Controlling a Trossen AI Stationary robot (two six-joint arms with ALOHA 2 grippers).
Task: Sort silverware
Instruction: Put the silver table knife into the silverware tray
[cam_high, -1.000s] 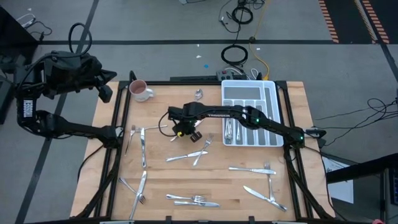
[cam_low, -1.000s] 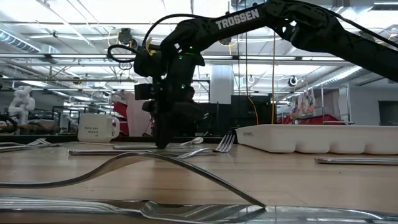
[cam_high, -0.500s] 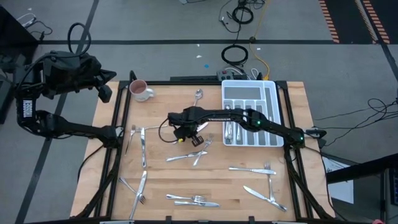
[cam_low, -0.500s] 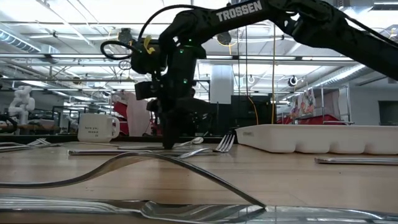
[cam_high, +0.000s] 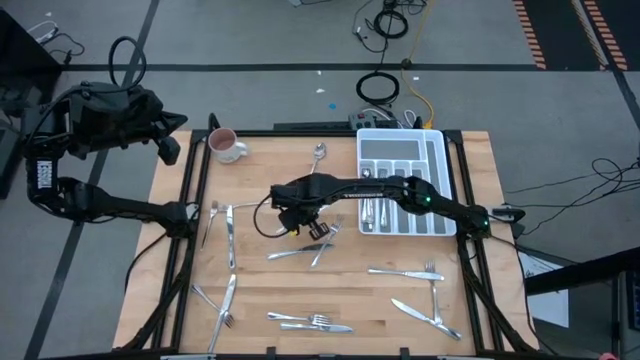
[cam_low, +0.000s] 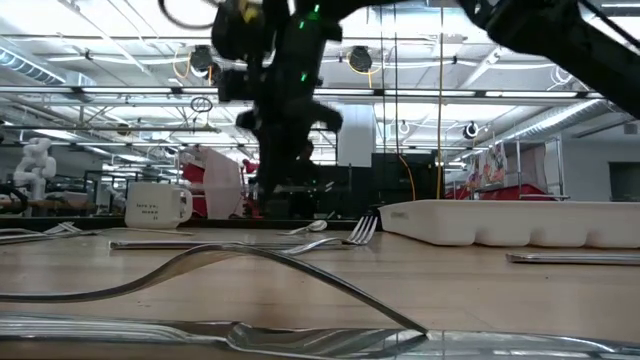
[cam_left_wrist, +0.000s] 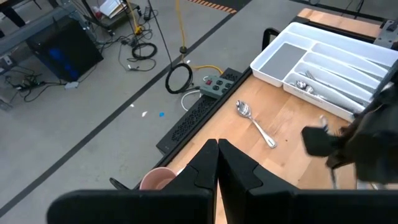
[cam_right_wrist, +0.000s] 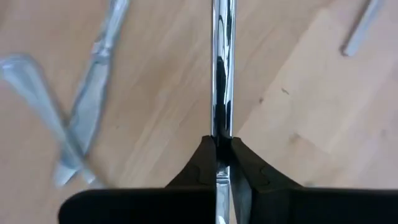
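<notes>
The right gripper (cam_high: 318, 229) has come up off the table since a second ago and carries a utensil (cam_right_wrist: 221, 74) with it, fingers pinching the slim shiny handle. It hangs over mid-table, just left of the white tray (cam_high: 437, 175). Below it a fork (cam_high: 325, 243) and a knife (cam_high: 296, 252) lie crossed, nothing blocking the way right to the tray. A spoon (cam_high: 318, 153) sits at the far edge, the mug (cam_high: 226, 146) far left. The left gripper (cam_left_wrist: 217, 163), fingers pressed together, waits off the table's left side.
</notes>
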